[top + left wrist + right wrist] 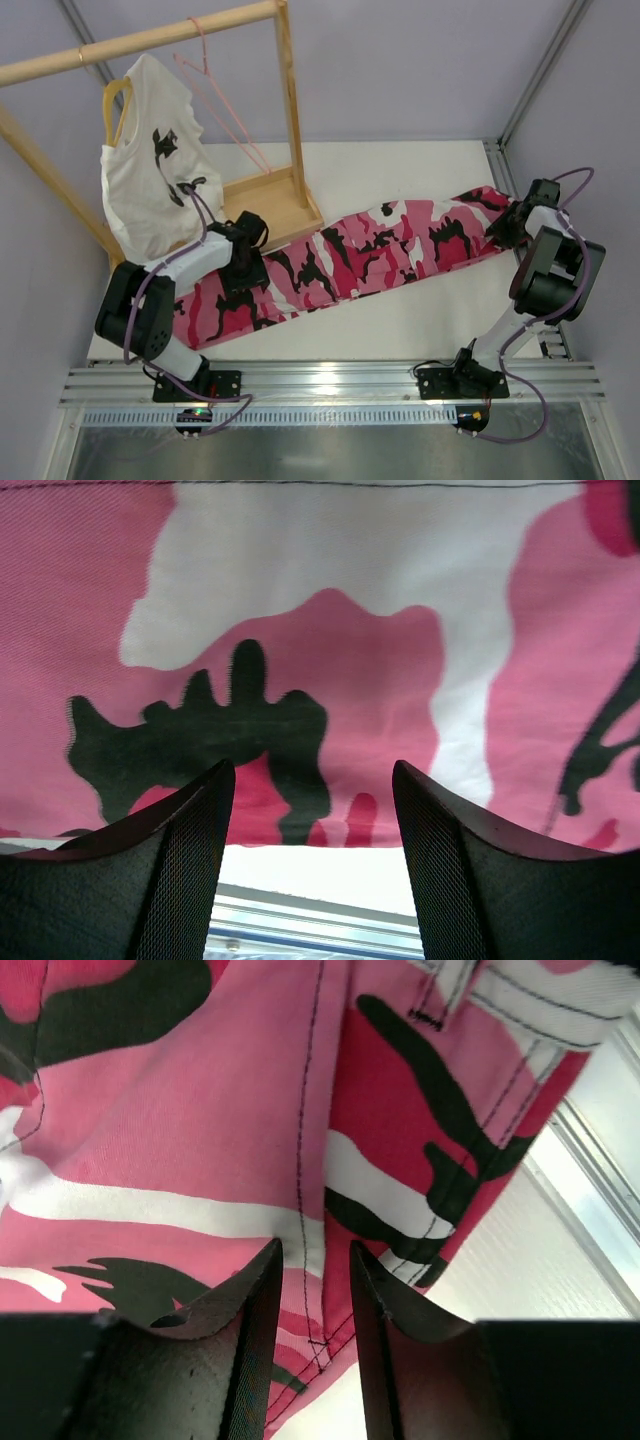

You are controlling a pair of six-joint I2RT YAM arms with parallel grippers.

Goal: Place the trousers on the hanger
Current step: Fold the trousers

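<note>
The trousers [370, 250], in pink, magenta, white and black camouflage, lie flat and stretched diagonally across the white table, waist end at the far right. The pale-pink wire hanger [206, 68] hangs empty by its hook from the wooden rail. My left gripper [247, 278] is open over the leg part; in the left wrist view [313, 765] its fingers straddle the near edge of the cloth [340, 650]. My right gripper [500, 228] sits at the waist end; in the right wrist view [315, 1244] its fingers stand a narrow gap apart over a seam [300, 1160].
A wooden clothes rack [140, 40] with a tray-like base [268, 200] stands at the back left. A white T-shirt with black print [150, 185] hangs there on a yellow hanger [113, 100]. Aluminium rails [330, 385] run along the near edge.
</note>
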